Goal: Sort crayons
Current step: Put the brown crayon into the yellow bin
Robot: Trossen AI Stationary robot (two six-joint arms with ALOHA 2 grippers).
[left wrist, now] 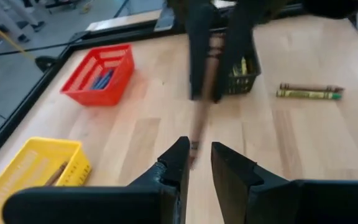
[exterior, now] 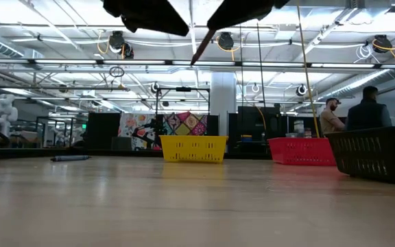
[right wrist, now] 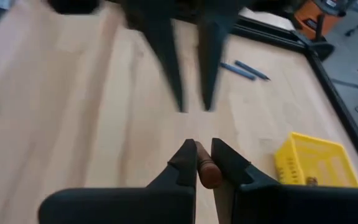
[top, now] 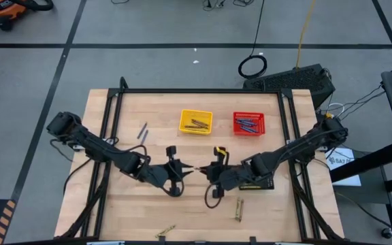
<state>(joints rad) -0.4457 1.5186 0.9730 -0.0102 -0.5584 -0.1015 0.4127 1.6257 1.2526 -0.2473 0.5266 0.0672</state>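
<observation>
The black square mesh basket (left wrist: 238, 74) is mostly hidden: from above the right arm covers it, and in the low view it is cut off at the picture's edge. What fills the yellow square mesh basket (top: 195, 122) and the red square mesh basket (top: 249, 124) shows only as thin dark sticks, too small to tell apart from overhead.

A brown wax crayon (right wrist: 205, 168) sits clamped between the pressed-together fingers of the right gripper (right wrist: 203, 163), held in the air over the middle of the light wooden table (top: 148, 218), on the near side of the yellow basket. Its far end points into the left gripper (left wrist: 197, 163), whose two dark fingers stand slightly apart on either side of it; whether they touch it cannot be told.

Two blue-purple crayons (top: 142, 131) lie on the table to the left of the yellow basket. A brown and a yellow-olive crayon (left wrist: 308, 91) lie side by side near the black basket, and one more yellow-olive crayon (top: 165, 232) lies at the table's front edge, well away from the yellow basket.

The table has a black metal frame and stands on a grey floor with dark tape lines. Beyond it is a workshop hall with ceiling lights, and people (exterior: 352, 113) stand behind the red basket.
</observation>
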